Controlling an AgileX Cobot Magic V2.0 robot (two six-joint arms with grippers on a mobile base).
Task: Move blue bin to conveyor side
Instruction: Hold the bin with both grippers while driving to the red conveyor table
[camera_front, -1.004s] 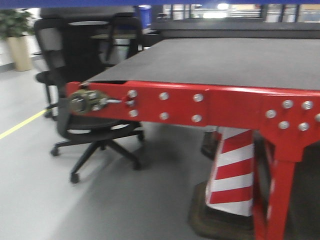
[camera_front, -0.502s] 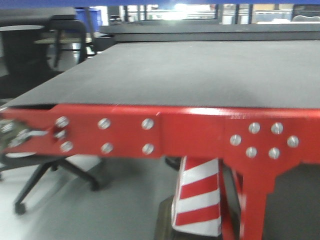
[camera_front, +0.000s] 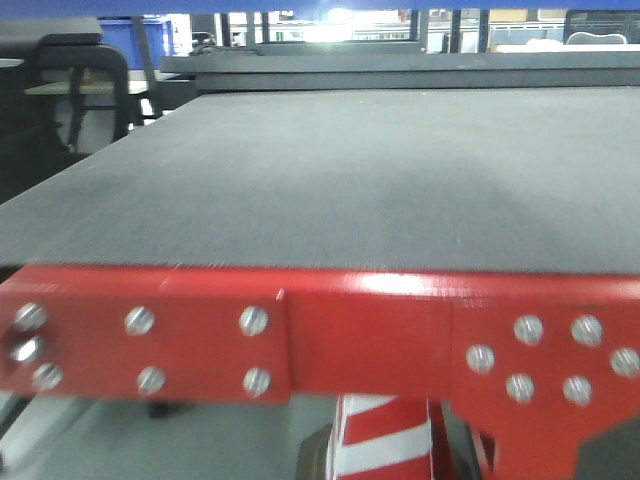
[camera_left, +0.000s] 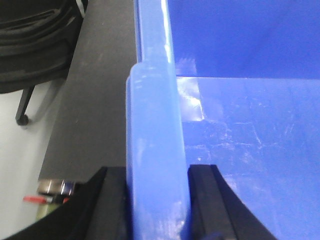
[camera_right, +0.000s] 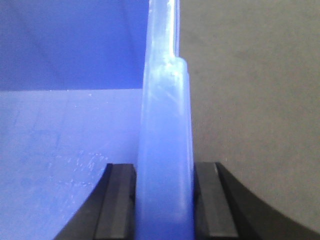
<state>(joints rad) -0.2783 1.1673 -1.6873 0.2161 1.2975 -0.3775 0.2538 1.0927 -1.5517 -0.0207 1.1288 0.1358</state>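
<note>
We see a bin (camera_left: 240, 125) of bright glossy blue; its rim is a paler, milky blue with white glare streaks, and fine pale scuffs mark its inside. The left gripper (camera_left: 156, 200) and the right gripper (camera_right: 165, 200) are matt black. The belt (camera_front: 380, 170) is dark grey with a fine woven grain. Its near edge (camera_front: 370, 325) is vivid red, dotted with silver screws (camera_front: 254, 320). Below it we make out a cone (camera_front: 385, 445) in slanted red and white stripes. At far left a chair (camera_front: 75, 90) is black, and the floor (camera_left: 20, 150) is pale grey.
</note>
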